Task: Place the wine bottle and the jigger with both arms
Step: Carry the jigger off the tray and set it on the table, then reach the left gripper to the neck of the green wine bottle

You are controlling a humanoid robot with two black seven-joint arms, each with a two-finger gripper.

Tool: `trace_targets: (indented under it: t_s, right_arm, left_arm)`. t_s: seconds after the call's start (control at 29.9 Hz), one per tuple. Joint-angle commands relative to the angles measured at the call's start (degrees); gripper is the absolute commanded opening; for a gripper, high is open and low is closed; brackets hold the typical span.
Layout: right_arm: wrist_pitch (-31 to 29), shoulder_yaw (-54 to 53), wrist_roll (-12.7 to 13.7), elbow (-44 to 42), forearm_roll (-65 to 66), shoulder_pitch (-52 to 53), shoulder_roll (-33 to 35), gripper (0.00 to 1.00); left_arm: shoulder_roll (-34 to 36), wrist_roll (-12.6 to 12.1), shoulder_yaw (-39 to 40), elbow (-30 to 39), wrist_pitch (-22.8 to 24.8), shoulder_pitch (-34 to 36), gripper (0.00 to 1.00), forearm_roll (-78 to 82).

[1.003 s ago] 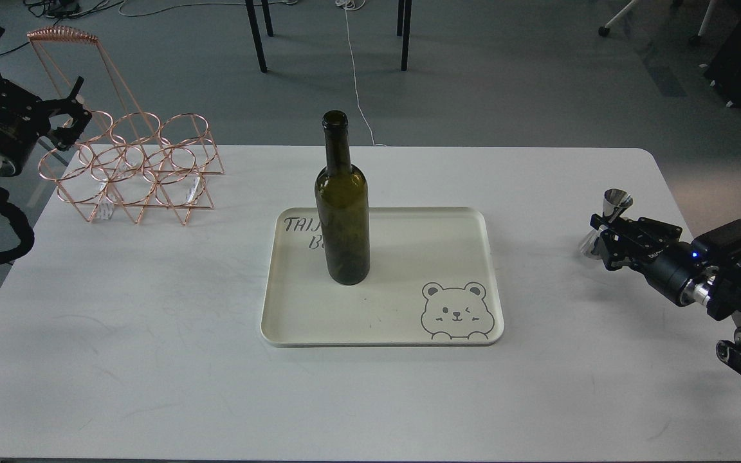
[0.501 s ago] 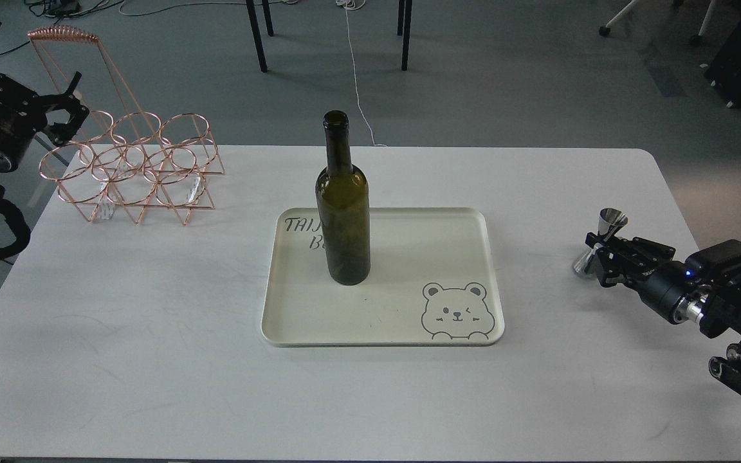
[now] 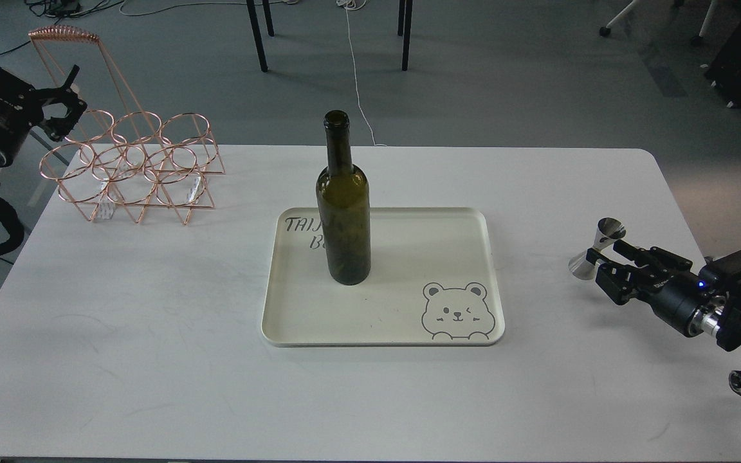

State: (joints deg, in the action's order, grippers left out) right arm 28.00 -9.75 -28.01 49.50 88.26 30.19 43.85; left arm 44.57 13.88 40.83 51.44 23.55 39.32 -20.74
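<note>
The wine bottle (image 3: 343,212) is dark olive-green glass. It stands upright on the left part of the cream tray (image 3: 448,238) in the middle of the table. The jigger (image 3: 595,249), a small shiny steel double cone, stands on the table at the right, outside the tray. My right gripper (image 3: 607,263) is just to the right of the jigger, low over the table. Its fingers (image 3: 640,254) are spread and do not clamp the jigger. My left gripper (image 3: 35,54) is at the far upper left, beyond the table's corner, open and empty.
A copper wire bottle rack (image 3: 132,167) stands at the table's back left corner, close to my left gripper. The white table (image 3: 152,334) has a rounded right edge close behind my right arm. Chair legs and cables are on the floor beyond.
My right gripper has come down with the jigger, set it on the table, opened, and pulled back a little to the right. My left gripper has drifted up and left, away from the rack.
</note>
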Motion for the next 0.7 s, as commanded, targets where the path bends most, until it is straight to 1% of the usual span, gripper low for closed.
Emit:
trace_targets:
  t_s: [0.0, 0.1, 0.17, 0.27, 0.37, 0.47, 0.57, 0.6, 0.67]
  right_arm:
    - [0.0, 0.0, 0.0, 6.3, -0.3, -3.0, 5.5, 0.94]
    - [0.0, -0.2, 0.0, 11.7, -1.2, -3.7, 11.1, 0.95]
    - [0.0, -0.2, 0.0, 18.4, -4.2, -3.7, 15.8, 0.95]
    - [0.0, -1.0, 0.0, 29.4, -12.4, -2.4, 22.2, 0.95]
    - [0.0, -1.7, 0.0, 34.9, -17.8, 3.8, 25.0, 0.95]
    - [-0.2, -1.9, 0.0, 34.8, -23.2, 12.1, 24.8, 0.95]
    - [-6.4, -2.5, 0.0, 31.8, -33.6, 18.6, 24.0, 0.95]
    - [-7.9, -2.6, 0.0, 30.2, -36.6, 20.2, 22.9, 0.95]
    - [-11.4, -3.0, 0.0, 25.2, -41.0, 23.5, 18.3, 0.95]
  left_arm:
    - [0.3, -0.2, -0.1, 0.2, 0.0, 0.1, 0.98, 0.1]
    - [1.7, -0.4, -0.5, 1.2, 0.4, 0.1, 0.99, 0.1]
    - [3.7, -0.5, -0.9, 3.7, 0.4, -0.5, 0.98, 0.3]
    - [8.0, -0.4, -3.6, 8.2, 0.7, -0.8, 0.98, 4.2]
    - [11.2, -0.2, -4.9, 11.7, 0.9, -0.8, 0.98, 10.0]
    - [14.2, 0.0, -4.9, 14.3, 1.3, -0.7, 0.98, 15.4]
    - [17.4, 0.2, -4.8, 19.3, 1.3, -0.7, 0.98, 21.9]
    - [18.2, 0.2, -4.8, 21.3, 1.1, -0.7, 0.98, 24.4]
    - [19.7, 0.2, -4.6, 25.6, 0.5, -0.7, 0.98, 30.8]
